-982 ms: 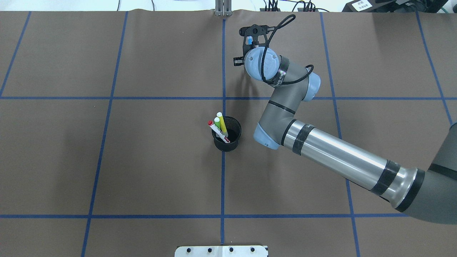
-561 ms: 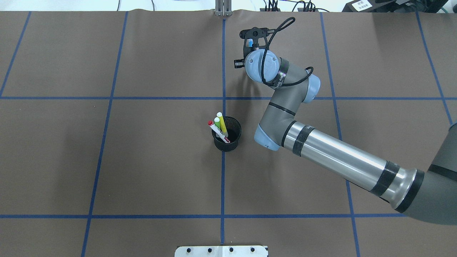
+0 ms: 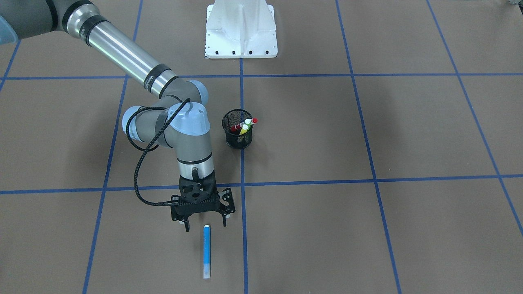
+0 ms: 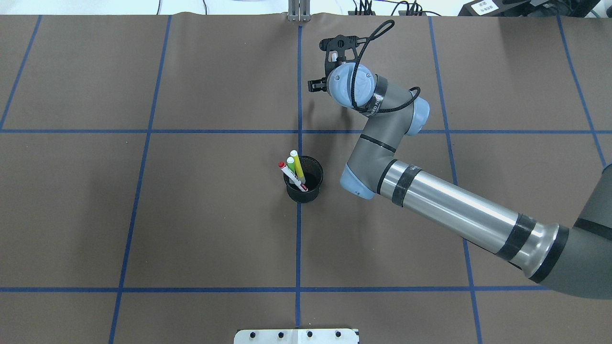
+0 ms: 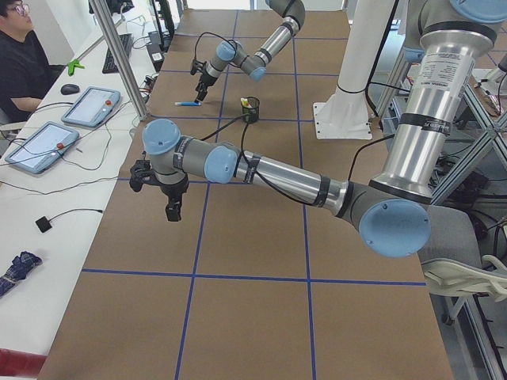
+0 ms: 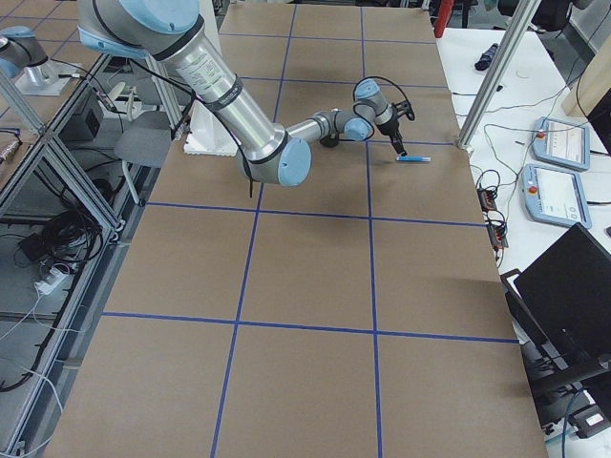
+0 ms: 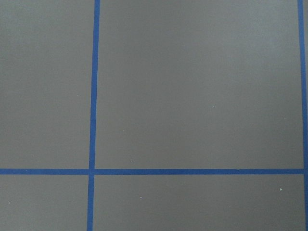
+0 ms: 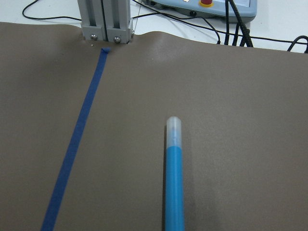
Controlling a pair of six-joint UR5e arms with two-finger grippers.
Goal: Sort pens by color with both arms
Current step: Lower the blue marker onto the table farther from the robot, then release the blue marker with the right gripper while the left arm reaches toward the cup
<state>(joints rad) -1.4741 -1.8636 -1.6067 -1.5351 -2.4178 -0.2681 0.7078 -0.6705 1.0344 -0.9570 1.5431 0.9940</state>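
blue pen [image 3: 207, 251] lies flat on the table [image 3: 367, 245] nearest us, set apart, we judge, to start its colour group. just behind it the right gripper [image 3: 205, 222] hangs spread wide and empty. farther back the red pen [image 4: 291, 176], green pen [image 4: 290, 162] and yellow pen [image 4: 298, 165] lean in the mesh cup [image 3: 238, 141]. a second ago those jaws gripped the blue pen. the left gripper [image 5: 158, 194] hangs empty, whether open or closed we cannot tell.

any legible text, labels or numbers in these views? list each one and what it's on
No text reads cleanly in any view.
red pen, white label: print too small to read.
right arm, wrist band: lettering blurred, unreadable.
white card, beyond the table's far edge: blurred, unreadable.
left arm, silver tube: print too small to read.
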